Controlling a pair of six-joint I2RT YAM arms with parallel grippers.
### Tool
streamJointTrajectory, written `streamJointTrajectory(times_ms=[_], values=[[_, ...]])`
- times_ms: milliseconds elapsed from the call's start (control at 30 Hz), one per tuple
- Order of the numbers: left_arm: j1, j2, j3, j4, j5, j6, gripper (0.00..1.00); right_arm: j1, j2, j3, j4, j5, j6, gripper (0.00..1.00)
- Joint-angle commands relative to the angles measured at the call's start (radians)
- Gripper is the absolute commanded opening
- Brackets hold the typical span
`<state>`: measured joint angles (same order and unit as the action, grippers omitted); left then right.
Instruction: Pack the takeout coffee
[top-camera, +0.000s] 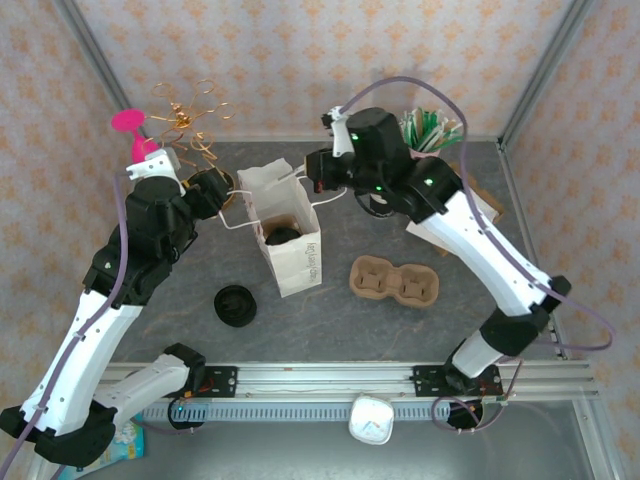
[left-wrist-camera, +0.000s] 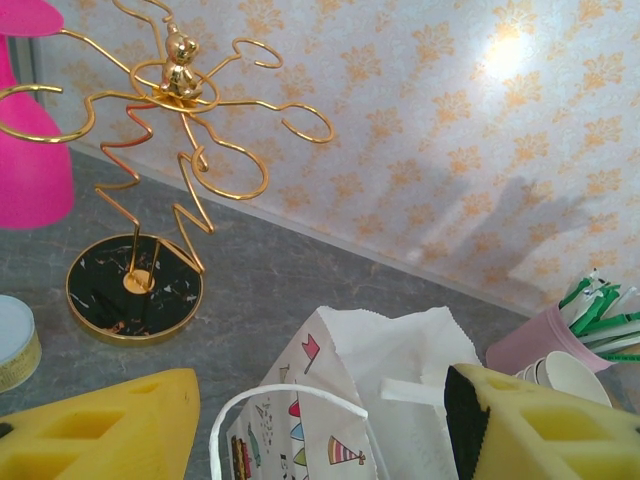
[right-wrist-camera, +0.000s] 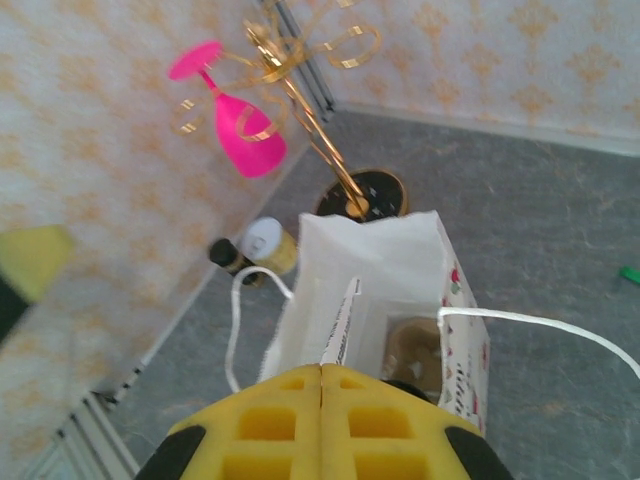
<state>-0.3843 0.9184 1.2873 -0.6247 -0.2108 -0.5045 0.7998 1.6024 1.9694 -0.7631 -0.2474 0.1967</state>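
Observation:
The white paper bag stands open in the middle of the table. Inside it, low down, sits the dark takeout coffee, partly hidden by the bag's walls. In the right wrist view only a dark edge of the takeout coffee shows beside a brown patch on the bag's floor. My right gripper is shut above the bag. My left gripper is open over the bag's other side, and the white handle loop lies loose between its yellow fingers.
A loose black lid lies in front of the bag on the left, and a brown cardboard cup carrier on the right. At the back stand a gold wire stand, a pink glass, and straws with stacked cups.

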Motion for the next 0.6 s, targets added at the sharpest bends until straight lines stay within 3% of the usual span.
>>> streamJointTrajectory(times_ms=[0, 133, 233, 333, 567], values=[[0.007, -0.002, -0.001, 0.000, 0.000, 0.001, 0.68, 0.000, 0.057, 0.069, -0.078, 0.063, -0.033, 0.00], [0.006, 0.013, 0.004, 0.012, 0.030, 0.019, 0.68, 0.005, 0.163, 0.174, -0.127, 0.054, -0.044, 0.06], [0.007, 0.027, 0.013, 0.017, 0.045, 0.028, 0.68, 0.022, 0.227, 0.256, -0.148, 0.035, -0.062, 0.31], [0.006, 0.041, 0.024, 0.019, 0.071, 0.032, 0.67, 0.022, 0.240, 0.286, -0.145, 0.049, -0.066, 0.47], [0.004, 0.080, 0.057, 0.017, 0.128, 0.050, 0.67, -0.008, 0.151, 0.219, -0.105, 0.066, -0.025, 0.76]])
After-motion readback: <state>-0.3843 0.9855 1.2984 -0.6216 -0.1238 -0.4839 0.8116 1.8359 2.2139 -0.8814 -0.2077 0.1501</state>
